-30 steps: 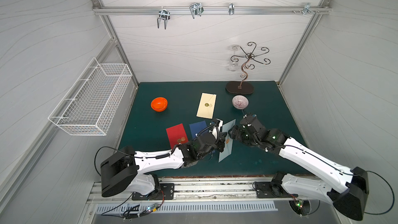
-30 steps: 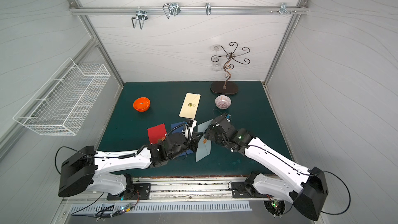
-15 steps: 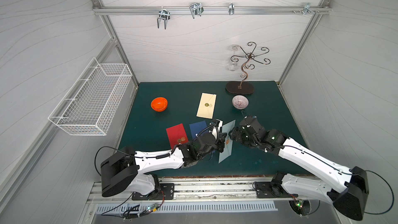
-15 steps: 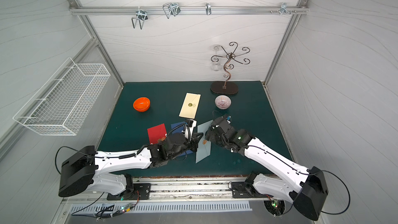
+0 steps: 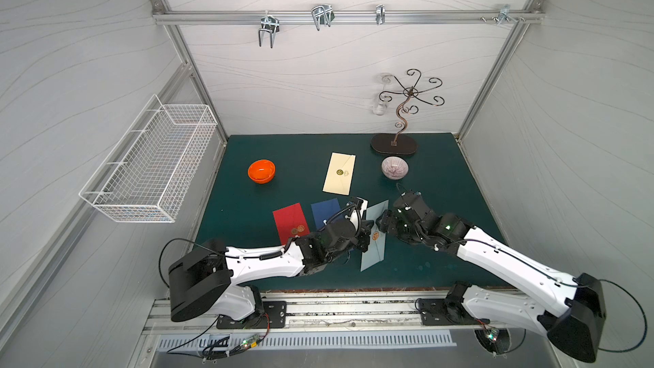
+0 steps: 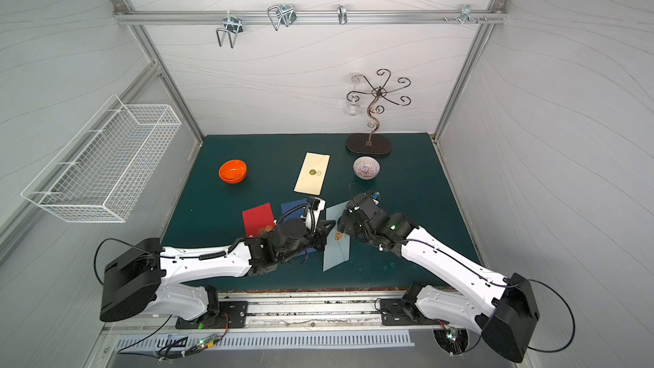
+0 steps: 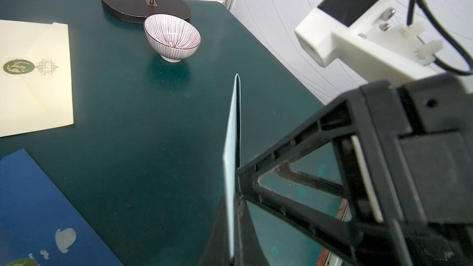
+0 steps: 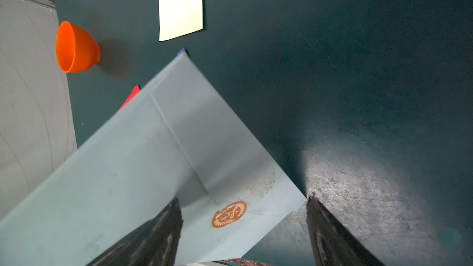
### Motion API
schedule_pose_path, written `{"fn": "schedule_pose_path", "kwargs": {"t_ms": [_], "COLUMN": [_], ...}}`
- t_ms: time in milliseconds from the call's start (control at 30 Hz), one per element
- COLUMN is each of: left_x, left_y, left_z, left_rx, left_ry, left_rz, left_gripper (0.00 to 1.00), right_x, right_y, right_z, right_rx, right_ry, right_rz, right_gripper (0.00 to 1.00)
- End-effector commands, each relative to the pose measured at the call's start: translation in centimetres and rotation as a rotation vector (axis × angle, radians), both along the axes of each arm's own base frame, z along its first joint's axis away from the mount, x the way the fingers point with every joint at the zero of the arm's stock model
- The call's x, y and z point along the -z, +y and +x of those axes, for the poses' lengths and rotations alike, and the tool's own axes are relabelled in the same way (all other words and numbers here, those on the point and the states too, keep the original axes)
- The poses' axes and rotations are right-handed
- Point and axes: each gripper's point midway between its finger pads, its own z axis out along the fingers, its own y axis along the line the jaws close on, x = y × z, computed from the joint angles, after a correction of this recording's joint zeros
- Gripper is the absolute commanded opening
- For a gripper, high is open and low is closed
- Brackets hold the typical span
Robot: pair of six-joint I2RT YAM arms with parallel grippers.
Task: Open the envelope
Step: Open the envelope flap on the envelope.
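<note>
- In both top views the light blue envelope [image 5: 375, 247] stands on edge near the middle of the counter [image 5: 442, 189], toward its near edge. The left gripper [image 5: 366, 234] is clamped shut on it.
- The right gripper [image 5: 383, 224] sits at the envelope's right face beside the copper seal [image 5: 376, 237], with its jaws spread wide and nothing held.
- To the left lie the dark blue envelope [image 5: 323, 211] and the red envelope [image 5: 288, 219], both partly covered by the left arm. The cream envelope [image 5: 339, 173] lies farther back, and the orange bowl [image 5: 261, 170] sits far left.
- Right of the grippers the counter is bare out to its right edge. The striped bowl [image 5: 394, 167] and the stand base [image 5: 393, 144] occupy the far right.
- In the left wrist view the light blue envelope [image 7: 231, 149] shows edge-on and upright. A right gripper finger [image 7: 294, 149] reaches its right face.
- In the right wrist view the seal [image 8: 229, 214] lies between the fingers. One finger [image 8: 158, 234] overlaps the envelope's face, and the other [image 8: 330, 234] is past its edge, over bare counter.
</note>
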Motion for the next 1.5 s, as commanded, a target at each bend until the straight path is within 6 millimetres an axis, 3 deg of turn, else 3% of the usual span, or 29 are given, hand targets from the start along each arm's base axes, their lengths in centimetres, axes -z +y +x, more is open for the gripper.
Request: {"fn": "schedule_pose_path", "kwargs": {"t_ms": [0, 167, 567, 1067, 1333, 1467], "left_x": [-2.1, -2.5, -3.0, -3.4, -3.3, -3.4], "left_y": [-1.1, -1.1, -0.9, -0.8, -0.9, -1.0], "left_z": [0.3, 0.3, 0.1, -0.3, -0.3, -0.4], "left_rx": [0.016, 0.023, 0.034, 0.053, 0.059, 0.066], "left_ry": [-0.038, -0.051, -0.071, -0.086, -0.089, -0.092], "left_rz": [-0.044, -0.046, -0.047, -0.049, -0.050, -0.055], "left_gripper": [0.00, 0.00, 0.00, 0.00, 0.00, 0.00], "right_x": [0.6, 0.7, -0.3, 0.2, -0.9, -0.2], "right_y": [-1.0, -1.0, 1.1, -0.6, 0.4, 0.0], "right_z": [-0.4, -0.4, -0.5, -0.2, -0.2, -0.1], "right_rx": [0.024, 0.021, -0.079, -0.031, -0.076, -0.067], "right_ry": [0.034, 0.044, 0.048, 0.066, 0.042, 0.051], "right_rz": [-0.005, 0.004, 0.063, -0.049, -0.005, -0.043], "right_gripper": [0.78, 0.78, 0.78, 0.78, 0.78, 0.77]}}
